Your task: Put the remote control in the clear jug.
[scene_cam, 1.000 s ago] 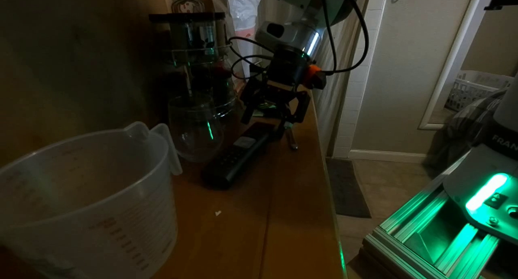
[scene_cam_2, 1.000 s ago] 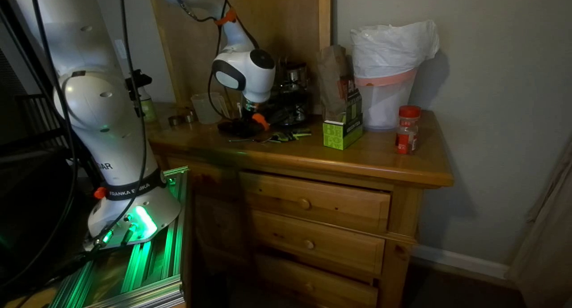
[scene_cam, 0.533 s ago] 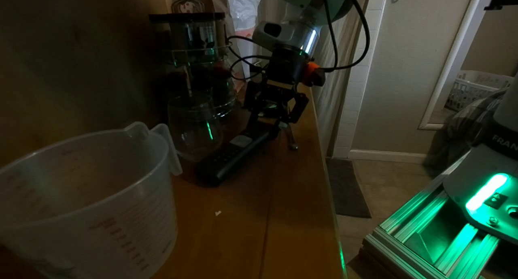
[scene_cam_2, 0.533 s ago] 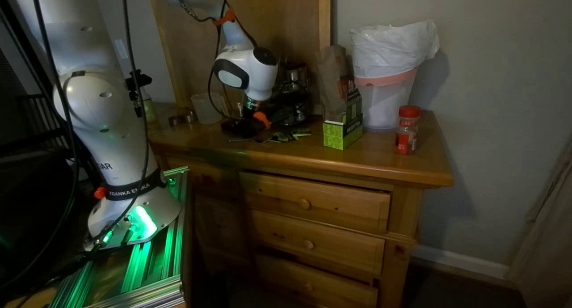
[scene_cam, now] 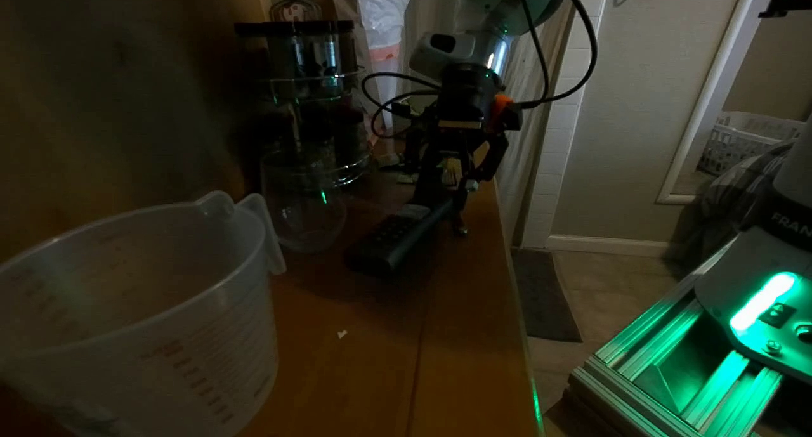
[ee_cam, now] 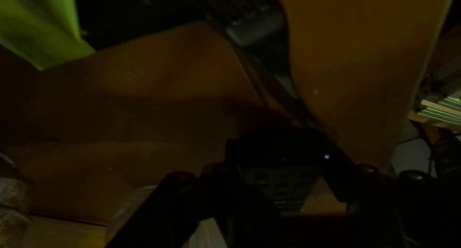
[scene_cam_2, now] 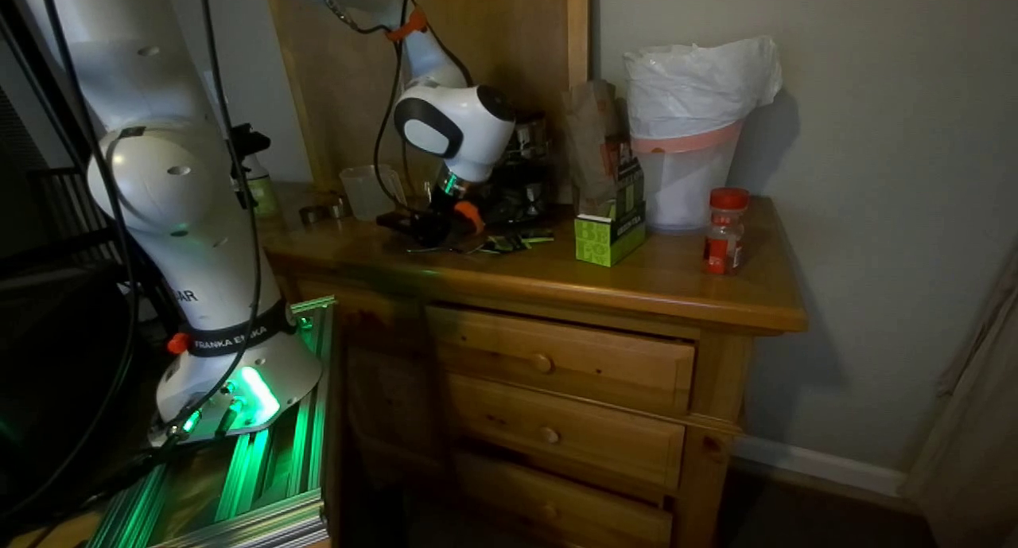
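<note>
The remote control [scene_cam: 396, 237], long and black with rows of buttons, is pinched near its far end by my gripper [scene_cam: 446, 195]. Its near end points towards the clear jug and appears raised a little off the wood, over a dark shadow. In the wrist view, buttons of the remote control [ee_cam: 282, 185] show dimly between the fingers of my gripper [ee_cam: 281, 158]; most of the rest there is too dark to make out. The clear jug [scene_cam: 209, 342], whitish with red marks, stands upright in the foreground; the same clear jug [scene_cam_2: 366, 194] is partly behind a cable.
A round glass carafe [scene_cam: 304, 218] stands between the jug and a rack of dark-lidded jars [scene_cam: 311, 56]. A fork [ee_cam: 252, 28] lies beneath the gripper. The dresser top [scene_cam: 380, 361] drops off at its front edge. A green box [scene_cam_2: 608, 234] and red-lidded jar [scene_cam_2: 724, 234] stand farther along.
The gripper has closed on the remote control, which lay on the dresser between open fingers. Hand and remote have since shifted away from the jug, and the remote's near end has come up.
</note>
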You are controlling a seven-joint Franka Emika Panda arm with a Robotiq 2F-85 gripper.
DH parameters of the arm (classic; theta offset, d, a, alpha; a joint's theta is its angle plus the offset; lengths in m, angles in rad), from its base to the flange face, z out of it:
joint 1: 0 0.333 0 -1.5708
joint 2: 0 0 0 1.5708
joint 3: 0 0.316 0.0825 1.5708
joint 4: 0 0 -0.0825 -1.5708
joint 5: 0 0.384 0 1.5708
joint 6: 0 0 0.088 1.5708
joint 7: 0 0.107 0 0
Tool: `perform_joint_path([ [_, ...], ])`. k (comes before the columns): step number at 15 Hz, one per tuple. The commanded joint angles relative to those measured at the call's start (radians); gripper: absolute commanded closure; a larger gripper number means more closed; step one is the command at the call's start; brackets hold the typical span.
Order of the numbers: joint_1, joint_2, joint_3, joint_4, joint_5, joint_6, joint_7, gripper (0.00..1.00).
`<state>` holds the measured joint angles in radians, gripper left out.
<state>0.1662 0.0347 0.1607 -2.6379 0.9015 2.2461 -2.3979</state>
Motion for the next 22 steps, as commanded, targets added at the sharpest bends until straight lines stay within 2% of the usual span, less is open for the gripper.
perform_joint_path([
  [1,-0.037,-0.054,-0.030,0.013,-0.034,-0.193,0.024,0.67],
  [6,-0.052,-0.161,-0.058,-0.013,0.023,-0.357,0.044,0.67],
  [9,-0.054,-0.262,-0.074,-0.048,0.084,-0.386,0.067,0.67],
  [11,-0.047,-0.344,-0.070,-0.074,0.113,-0.362,0.100,0.67],
  [14,-0.028,-0.467,-0.030,-0.096,0.106,-0.298,0.208,0.67],
  [18,0.019,-0.604,0.077,-0.102,0.042,-0.166,0.402,0.67],
  [22,0.094,-0.702,0.191,-0.054,-0.117,-0.099,0.661,0.67],
])
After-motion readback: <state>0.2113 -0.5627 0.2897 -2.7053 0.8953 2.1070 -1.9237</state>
